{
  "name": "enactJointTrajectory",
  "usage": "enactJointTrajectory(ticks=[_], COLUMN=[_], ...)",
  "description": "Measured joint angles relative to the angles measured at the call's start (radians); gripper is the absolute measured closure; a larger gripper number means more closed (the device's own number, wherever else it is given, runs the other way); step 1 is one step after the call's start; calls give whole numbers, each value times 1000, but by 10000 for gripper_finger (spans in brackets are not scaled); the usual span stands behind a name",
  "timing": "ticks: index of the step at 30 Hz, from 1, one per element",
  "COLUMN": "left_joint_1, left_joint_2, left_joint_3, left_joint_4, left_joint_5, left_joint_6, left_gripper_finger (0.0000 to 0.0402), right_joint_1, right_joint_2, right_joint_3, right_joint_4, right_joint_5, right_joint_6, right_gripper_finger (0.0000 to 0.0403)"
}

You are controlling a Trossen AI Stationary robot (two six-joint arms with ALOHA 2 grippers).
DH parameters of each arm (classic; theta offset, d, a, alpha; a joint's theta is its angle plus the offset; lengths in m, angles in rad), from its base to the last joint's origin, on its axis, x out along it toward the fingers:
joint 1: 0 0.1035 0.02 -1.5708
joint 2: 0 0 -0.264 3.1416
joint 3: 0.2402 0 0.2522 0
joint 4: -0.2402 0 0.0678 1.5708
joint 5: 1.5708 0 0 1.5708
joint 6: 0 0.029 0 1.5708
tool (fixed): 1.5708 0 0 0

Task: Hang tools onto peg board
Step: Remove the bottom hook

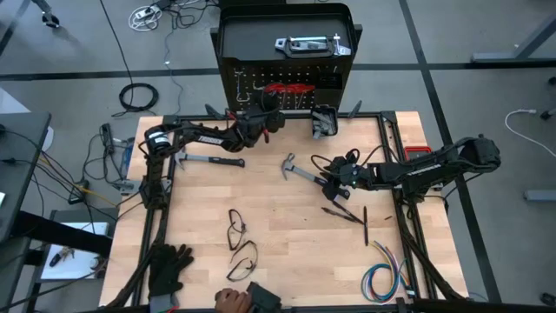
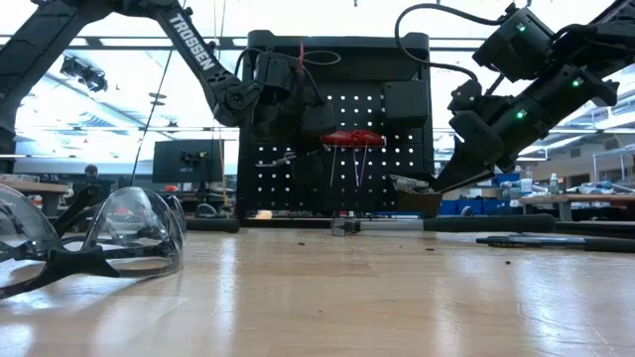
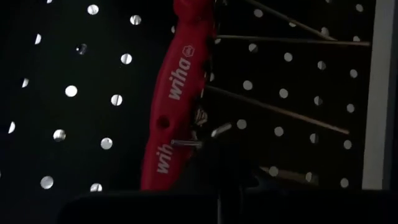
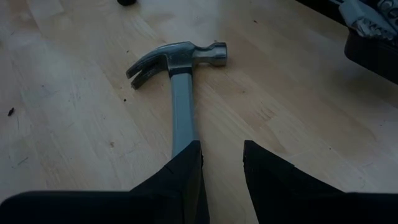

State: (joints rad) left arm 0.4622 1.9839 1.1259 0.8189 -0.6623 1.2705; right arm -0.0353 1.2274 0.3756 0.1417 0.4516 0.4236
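Note:
The black peg board (image 1: 287,74) stands at the table's far edge, with red-handled tools (image 1: 287,89) hanging on it and a small black bin (image 1: 324,122). My left gripper (image 1: 268,117) is up against the board. In the left wrist view its dark fingers (image 3: 214,174) meet in one peak beside a hanging red "wiha" handle (image 3: 171,106). One steel hammer (image 1: 300,169) lies flat on the table. My right gripper (image 4: 222,168) is open low over its handle end. A second hammer (image 1: 208,161) lies at the far left. My left gripper is close beside the lower end of the red handle (image 3: 155,171); whether it touches it, I cannot tell. My right gripper's fingers slant down from the table's right side. The hammer's shaft (image 4: 181,124) runs under one finger (image 4: 183,177), and the gap between the fingers holds nothing. I cannot tell whether that finger touches the shaft.
Two pairs of safety glasses (image 1: 239,239) lie at the table's near middle, and they loom close in the low view (image 2: 109,238). Black gloves (image 1: 169,265) lie near left, a coloured wire bundle (image 1: 382,278) near right, and thin dark tools (image 1: 352,216) by the right arm. A person's hand (image 1: 228,300) is at the near edge.

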Motion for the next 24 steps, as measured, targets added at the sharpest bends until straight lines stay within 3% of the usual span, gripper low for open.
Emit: enactJointTrajectory(ticks=[15,19,24], left_joint_1=[-65,-52,-58], left_joint_2=[-1,-7,-29], left_joint_3=[0,0,0], left_joint_4=[-3,-44,-245], left_joint_5=[-136,-159,-70], left_joint_6=[-178,-349,-671], left_gripper_finger=[401,399,377], right_joint_1=[15,16,29], right_joint_2=[0,0,0], right_joint_3=[0,0,0], right_joint_4=[1,2,3], right_joint_5=[-5,-8,-8], right_joint_6=[3,3,4], right_gripper_finger=[275,275,275])
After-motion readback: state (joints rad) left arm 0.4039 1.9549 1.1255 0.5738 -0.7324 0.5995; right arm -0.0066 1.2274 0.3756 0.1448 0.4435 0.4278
